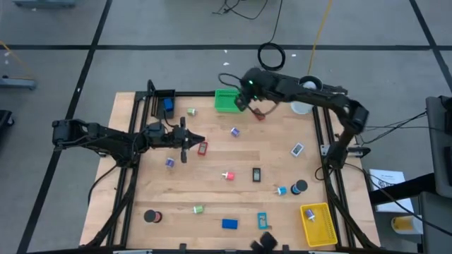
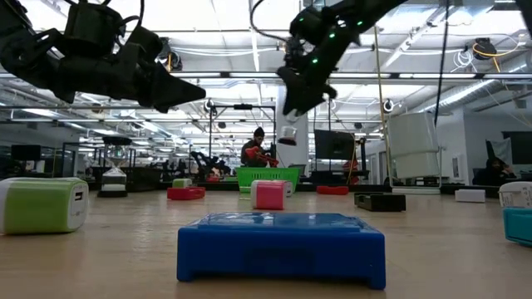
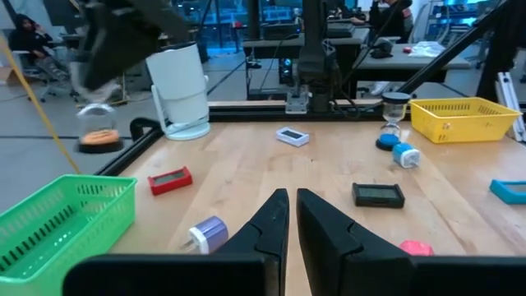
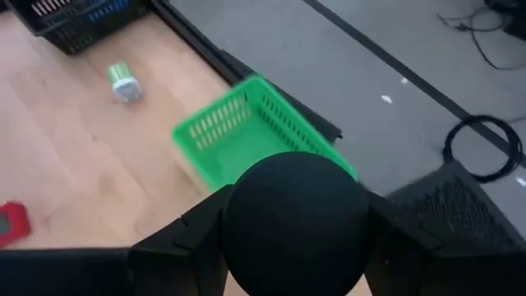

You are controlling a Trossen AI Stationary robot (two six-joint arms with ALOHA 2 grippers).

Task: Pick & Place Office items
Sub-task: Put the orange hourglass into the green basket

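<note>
— While an hourglass is held between the fingers of the right gripper (image 1: 246, 101), which step is judged to be in hand?

— Carrying: the hourglass is hung just beside the green bin (image 1: 227, 101). A release over the bin is called for next.

— And the left gripper (image 1: 193, 140)?

— Its fingers are nearly closed on nothing, above the table (image 1: 212, 190) near the red block (image 1: 203, 148).

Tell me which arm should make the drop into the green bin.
Right. The right gripper is shut on an hourglass just beside the green bin. The left gripper hangs mid-table, shut and empty.
</note>
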